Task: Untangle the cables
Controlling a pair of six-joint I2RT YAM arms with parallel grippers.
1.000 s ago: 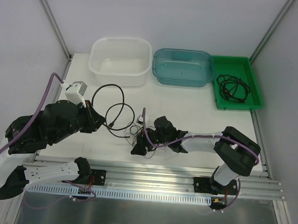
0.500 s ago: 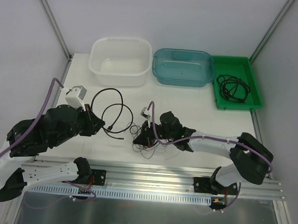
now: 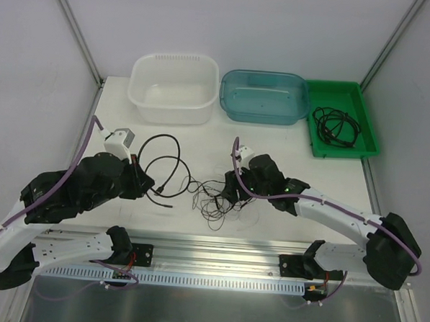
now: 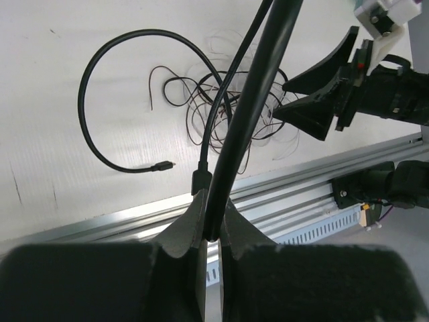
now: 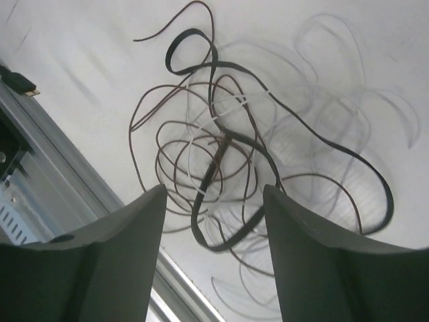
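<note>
My left gripper (image 3: 145, 180) is shut on the thick black cable (image 3: 161, 136), which hangs in loops above the white table in front of it. In the left wrist view the fingers (image 4: 191, 225) pinch this cable (image 4: 258, 80), and its free loop ends in a small plug (image 4: 161, 166). A tangle of thin dark wires and one thin white wire (image 3: 213, 200) lies at table centre, near the front rail. My right gripper (image 3: 232, 191) hovers over the tangle's right side, open and empty. In the right wrist view the tangle (image 5: 221, 161) lies between and beyond the spread fingers (image 5: 120, 248).
A white tub (image 3: 174, 87), a blue tub (image 3: 264, 96) and a green tray (image 3: 333, 85) holding coiled dark cables (image 3: 336, 124) stand along the back. The aluminium rail (image 3: 217, 251) runs along the near edge, close to the tangle.
My right gripper has moved right and back from the tangle's left side. The thin wires now lie more spread out. My left gripper has moved slightly down with the thick cable.
</note>
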